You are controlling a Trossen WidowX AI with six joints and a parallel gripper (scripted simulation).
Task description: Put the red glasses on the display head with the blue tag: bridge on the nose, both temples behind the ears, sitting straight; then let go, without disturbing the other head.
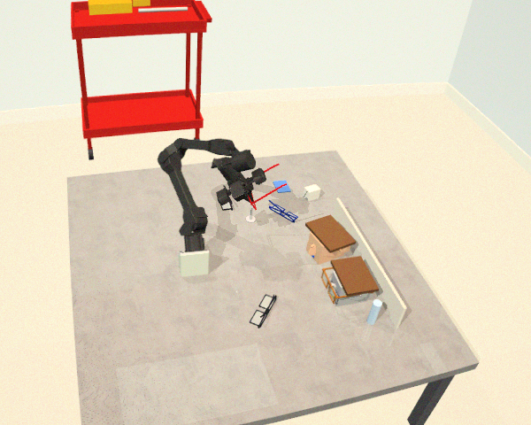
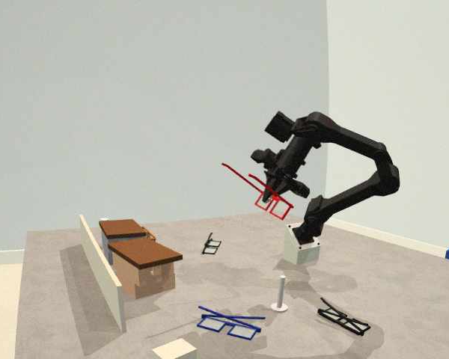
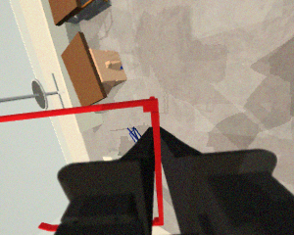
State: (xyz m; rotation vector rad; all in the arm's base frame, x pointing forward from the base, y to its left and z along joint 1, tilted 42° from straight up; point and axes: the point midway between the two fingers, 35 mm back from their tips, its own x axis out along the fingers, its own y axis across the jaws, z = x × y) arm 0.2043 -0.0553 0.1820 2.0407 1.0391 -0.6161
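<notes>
My gripper (image 1: 252,201) (image 2: 266,200) (image 3: 154,130) is shut on the bridge of the red glasses (image 1: 269,193) (image 2: 240,176) (image 3: 73,110). They hang high above the table, temples unfolded and reaching forward and up, lenses below the fingers. The tan display head (image 1: 323,254) (image 2: 155,285) (image 3: 99,58) bears the blue tag (image 1: 312,257) (image 3: 122,68) and stands under a brown board, well away from the glasses; its face is bare. The grey head (image 1: 348,299) (image 2: 105,247) beside it wears orange glasses (image 1: 324,279) (image 2: 149,233). The far temple tip is partly cut off in the wrist view.
A white post (image 1: 250,218) (image 2: 280,292) stands below the gripper. Blue glasses (image 1: 282,212) (image 2: 232,318), two black pairs and a cream block (image 1: 311,192) (image 2: 174,349) lie on the table. A low cream wall (image 1: 379,268) (image 2: 101,266) runs behind the heads. A light-blue cylinder (image 1: 374,312) stands near the grey head.
</notes>
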